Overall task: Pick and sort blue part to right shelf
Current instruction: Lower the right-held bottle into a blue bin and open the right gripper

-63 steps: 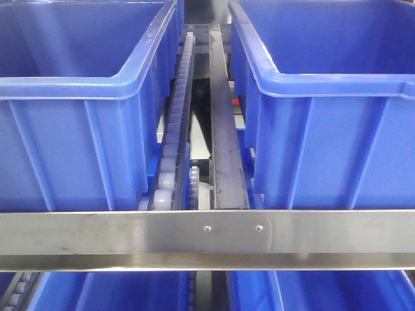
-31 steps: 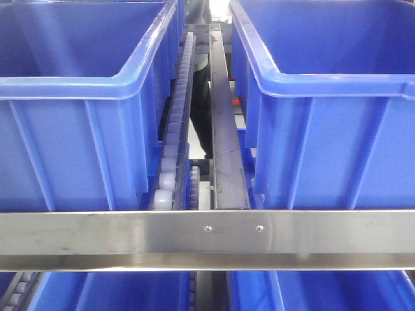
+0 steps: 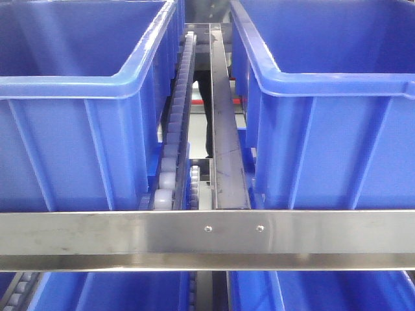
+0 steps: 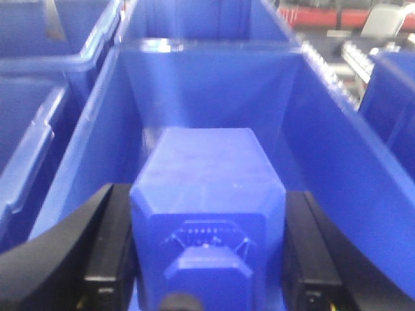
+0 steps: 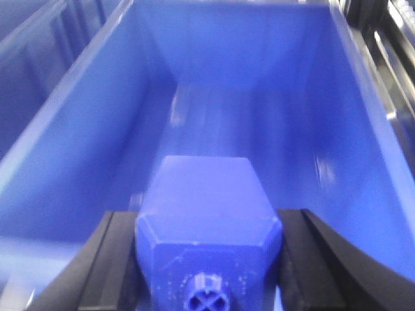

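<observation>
Stainless-steel shelf rail (image 3: 207, 240) fronted large open blue plastic bins (image 3: 78, 116). Left jaws (image 4: 207, 259) were clamped on a dark blue bevelled plastic block (image 4: 207, 194) above a bin; right jaws (image 5: 207, 265) gripped another like block (image 5: 204, 207) between them, bin floor beyond.

Dark upright shape (image 3: 209, 116): glimpsed through the central gap, possibly a person's legs.
Red strip (image 3: 241, 101): low, just right of that shape.
Red band (image 4: 324, 16): top right, blurred.
Pale grey object (image 4: 384, 19): beside the band.

blue part (image 4: 206, 194), blue bins (image 3: 71, 91), silver steel rail (image 3: 207, 238)
</observation>
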